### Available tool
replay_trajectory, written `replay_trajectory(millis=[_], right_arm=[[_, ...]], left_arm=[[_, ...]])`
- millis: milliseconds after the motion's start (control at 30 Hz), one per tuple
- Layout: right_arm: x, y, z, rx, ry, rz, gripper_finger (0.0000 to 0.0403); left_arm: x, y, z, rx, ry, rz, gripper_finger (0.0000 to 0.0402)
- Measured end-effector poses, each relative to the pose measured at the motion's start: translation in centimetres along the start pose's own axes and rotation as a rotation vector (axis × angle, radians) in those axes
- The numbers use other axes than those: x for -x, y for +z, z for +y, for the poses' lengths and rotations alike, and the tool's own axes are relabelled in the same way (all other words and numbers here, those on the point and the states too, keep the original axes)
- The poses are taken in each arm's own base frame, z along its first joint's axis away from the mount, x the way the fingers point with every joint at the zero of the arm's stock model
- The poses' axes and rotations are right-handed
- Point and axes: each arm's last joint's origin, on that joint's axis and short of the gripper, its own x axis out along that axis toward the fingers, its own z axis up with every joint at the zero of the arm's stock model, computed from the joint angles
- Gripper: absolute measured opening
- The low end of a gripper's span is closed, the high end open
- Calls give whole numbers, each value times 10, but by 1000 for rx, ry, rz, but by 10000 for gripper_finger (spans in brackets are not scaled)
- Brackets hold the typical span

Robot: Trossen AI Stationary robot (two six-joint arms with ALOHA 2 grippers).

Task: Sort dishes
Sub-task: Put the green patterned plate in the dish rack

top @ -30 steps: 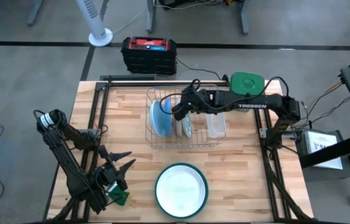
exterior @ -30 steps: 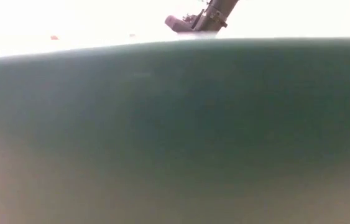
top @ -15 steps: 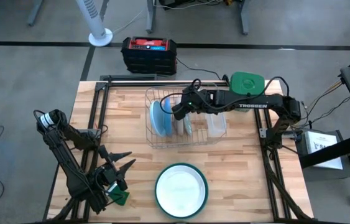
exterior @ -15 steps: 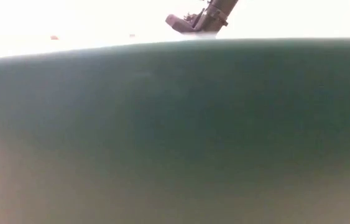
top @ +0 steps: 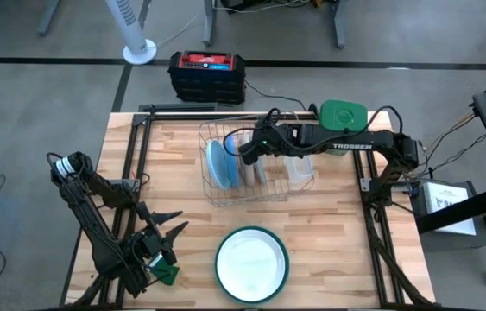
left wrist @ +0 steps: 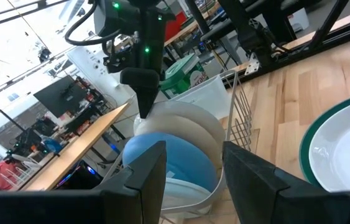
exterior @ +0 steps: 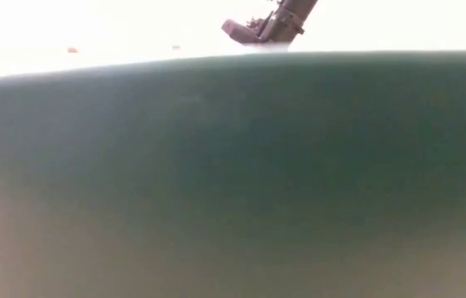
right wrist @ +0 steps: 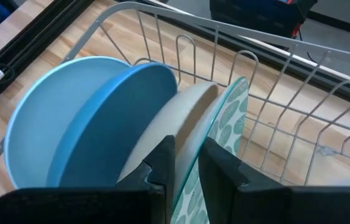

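Right claw [top: 249, 155] is down in the wire rack [top: 212, 192], upper centre of the high view, fingers nearly together around the rim of the teal-patterned plate [right wrist: 221, 134]. From the right wrist cam the rim sits in the narrow gap between the two fingers [right wrist: 162, 163], so I'd call that pinched, tho real contact is hard to confirm.

Cream plate [right wrist: 175, 127] stands just beside it, w/ the two light blue plates [right wrist: 81, 118] stacked against that, all on edge and leaning.

Big white plate w/ teal rim [top: 252, 262] lies flat on the desk [top: 329, 233], lower centre.

Left claw [top: 163, 226] waits lower left, fingers parted, nothing in it, green sponge [top: 167, 274] near.

Risks, as I judge them: grip is thin, on the rim only, so a lift could let the plate swing or slip out. The cream plate leans right against it and may get dragged along or tip. Rack wires [right wrist: 274, 93] sit close, so a crooked pull could snag the plate and shift the whole rack.
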Motion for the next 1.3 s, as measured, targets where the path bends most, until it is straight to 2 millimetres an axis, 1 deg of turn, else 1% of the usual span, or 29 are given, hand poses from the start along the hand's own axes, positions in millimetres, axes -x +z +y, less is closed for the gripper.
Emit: replay_trajectory(millis=[300, 533, 633, 867, 1300], right_arm=[[2, 1, 0, -13, 5, 0, 50], [11, 4, -1, -17, 27, -6, 48], [16, 5, -2, -23, 35, -15, 39], [19, 7, -3, -31, 41, -22, 10], [26, 8, -4, -48, 45, -27, 8]], left_arm=[[0, 0, 0, 0, 0, 0, 146], [0, 0, 0, 0, -2, -1, 146], [0, 0, 0, 0, -2, -1, 146], [1, 0, 0, 0, -2, -2, 146], [1, 0, 0, 0, -5, -4, 146]])
